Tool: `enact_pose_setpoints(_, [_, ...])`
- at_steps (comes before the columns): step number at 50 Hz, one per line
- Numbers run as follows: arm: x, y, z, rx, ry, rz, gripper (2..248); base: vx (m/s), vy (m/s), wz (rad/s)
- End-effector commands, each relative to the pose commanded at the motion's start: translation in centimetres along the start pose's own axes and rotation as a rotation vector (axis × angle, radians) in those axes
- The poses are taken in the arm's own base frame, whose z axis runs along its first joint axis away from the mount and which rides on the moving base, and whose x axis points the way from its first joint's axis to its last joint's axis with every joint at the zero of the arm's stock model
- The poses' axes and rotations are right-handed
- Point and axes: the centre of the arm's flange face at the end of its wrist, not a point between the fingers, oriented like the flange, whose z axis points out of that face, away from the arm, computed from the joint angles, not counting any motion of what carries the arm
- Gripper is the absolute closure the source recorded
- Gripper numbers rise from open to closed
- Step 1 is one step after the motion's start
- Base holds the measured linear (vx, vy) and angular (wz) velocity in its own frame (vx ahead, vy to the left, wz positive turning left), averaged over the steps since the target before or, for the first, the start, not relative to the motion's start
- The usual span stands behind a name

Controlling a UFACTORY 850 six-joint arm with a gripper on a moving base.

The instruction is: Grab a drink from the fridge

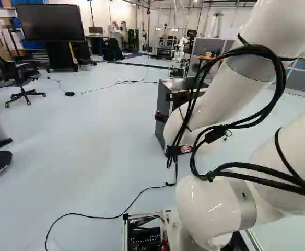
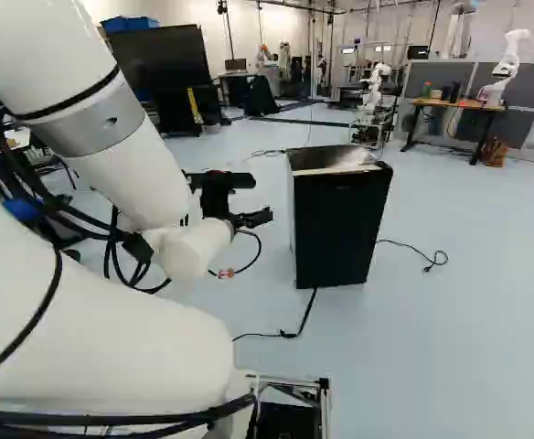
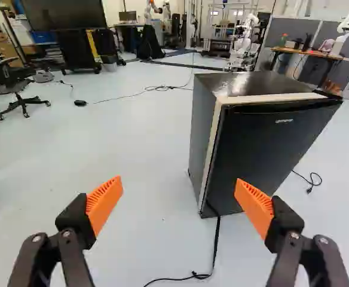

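Pale floor (image 3: pixel 132 143) is spread beneath the dark fridge (image 3: pixel 264 149), which is seen ahead of the hand (image 3: pixel 179 190), off toward one finger and not touched by it. The door (image 3: pixel 270 158) appears to be shut, and no drink can be seen; it is presumably kept behind that door. The hand is held with its orange pads (image 3: pixel 104 200) wide apart, nothing between them. Reaching the door and getting it opened is judged to be the step in hand, so the task seems barely begun. The base should be brought closer slowly and squared to the door, with room left for its swing (which side is hinged cannot be told from here). The free edge is best found first, one finger then set behind it and the door drawn out along its arc; a straight pull could slip off or drag the fridge along. Care is needed with the black cable (image 3: pixel 215 245) on the floor in front, which could be caught under the base.
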Motion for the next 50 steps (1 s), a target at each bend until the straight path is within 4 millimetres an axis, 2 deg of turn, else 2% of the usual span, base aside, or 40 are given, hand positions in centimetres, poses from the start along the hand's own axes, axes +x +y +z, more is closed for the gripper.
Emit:
enact_pose_setpoints(35, [0.00, 0.00, 0.00, 0.000, 0.000, 0.000, 3, 0.000, 0.000, 0.000])
enact_pose_setpoints(50, [0.00, 0.00, 0.00, 0.000, 0.000, 0.000, 3, 0.029, -0.007, -0.083])
